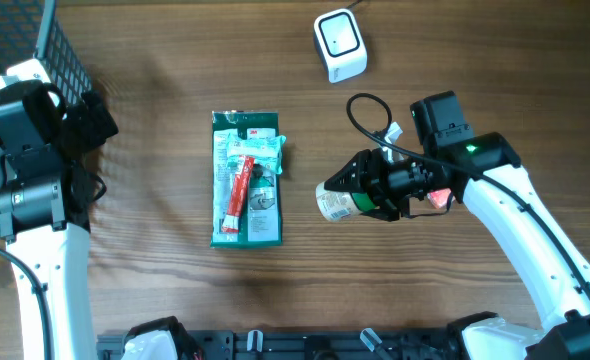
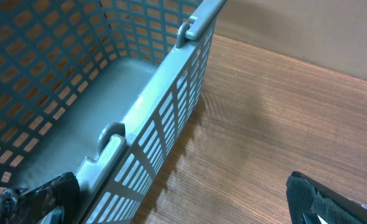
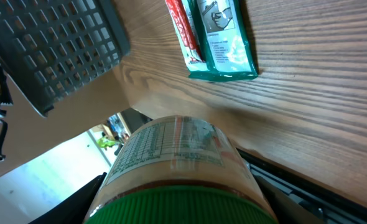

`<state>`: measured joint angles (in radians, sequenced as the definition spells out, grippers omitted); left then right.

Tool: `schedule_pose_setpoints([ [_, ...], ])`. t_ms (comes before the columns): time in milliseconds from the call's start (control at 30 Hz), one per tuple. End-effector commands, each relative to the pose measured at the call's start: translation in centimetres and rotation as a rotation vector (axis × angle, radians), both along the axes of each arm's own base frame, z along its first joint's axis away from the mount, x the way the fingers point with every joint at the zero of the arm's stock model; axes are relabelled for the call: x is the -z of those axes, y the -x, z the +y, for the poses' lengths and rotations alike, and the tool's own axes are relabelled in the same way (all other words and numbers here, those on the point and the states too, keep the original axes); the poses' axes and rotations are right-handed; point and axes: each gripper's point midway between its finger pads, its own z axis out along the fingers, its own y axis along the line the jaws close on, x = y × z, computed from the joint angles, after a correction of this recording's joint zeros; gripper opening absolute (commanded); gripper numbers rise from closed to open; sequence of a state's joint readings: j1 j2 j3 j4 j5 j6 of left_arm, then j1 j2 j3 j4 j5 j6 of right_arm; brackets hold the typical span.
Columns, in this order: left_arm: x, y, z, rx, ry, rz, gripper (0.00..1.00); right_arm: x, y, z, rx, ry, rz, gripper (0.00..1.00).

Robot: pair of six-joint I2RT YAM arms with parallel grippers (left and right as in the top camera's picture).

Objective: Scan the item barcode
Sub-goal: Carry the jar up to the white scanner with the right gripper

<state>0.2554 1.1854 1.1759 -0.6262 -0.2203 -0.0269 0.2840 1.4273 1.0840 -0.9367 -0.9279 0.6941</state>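
My right gripper [image 1: 360, 190] is shut on a jar [image 1: 335, 200] with a green lid and a pale printed label, and holds it on its side above the table, right of centre. In the right wrist view the jar [image 3: 177, 155] fills the space between the two black fingers [image 3: 78, 199], lid towards the camera; no barcode is readable on the label. A white scanner [image 1: 338, 44] stands at the far edge, well beyond the jar. My left gripper [image 1: 90, 120] [image 2: 183, 205] hangs open at the far left beside the basket, holding nothing.
A green blister pack [image 1: 247, 178] with a red tube lies flat in the middle, left of the jar, and also shows in the right wrist view [image 3: 218, 37]. A grey mesh basket [image 2: 165, 106] [image 1: 45, 40] occupies the far left corner.
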Motion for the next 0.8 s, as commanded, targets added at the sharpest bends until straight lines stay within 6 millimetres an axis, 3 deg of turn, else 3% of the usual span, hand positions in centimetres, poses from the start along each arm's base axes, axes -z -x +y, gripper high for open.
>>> schedule_pose_setpoints([
  [0,4.8,0.6,-0.9,0.011,0.099,0.119,1.00,-2.0,0.1,0.6,-0.004,-0.073,0.000,0.07],
  [33,4.8,0.6,-0.9,0.011,0.099,0.119,1.00,-2.1,0.2,0.6,0.000,-0.079,0.011,0.07],
  [133,4.8,0.6,-0.9,0.011,0.099,0.119,1.00,-2.2,0.1,0.6,0.020,-0.079,0.036,0.19],
  [200,4.8,0.6,-0.9,0.011,0.099,0.119,1.00,-2.2,0.0,0.7,0.020,-0.079,0.033,0.20],
  [567,4.8,0.6,-0.9,0.011,0.099,0.118,1.00,-2.1,0.0,0.6,0.022,-0.072,0.032,0.06],
  [767,4.8,0.6,-0.9,0.011,0.099,0.119,1.00,-0.4,-0.8,-0.5,0.058,0.043,-0.002,0.04],
])
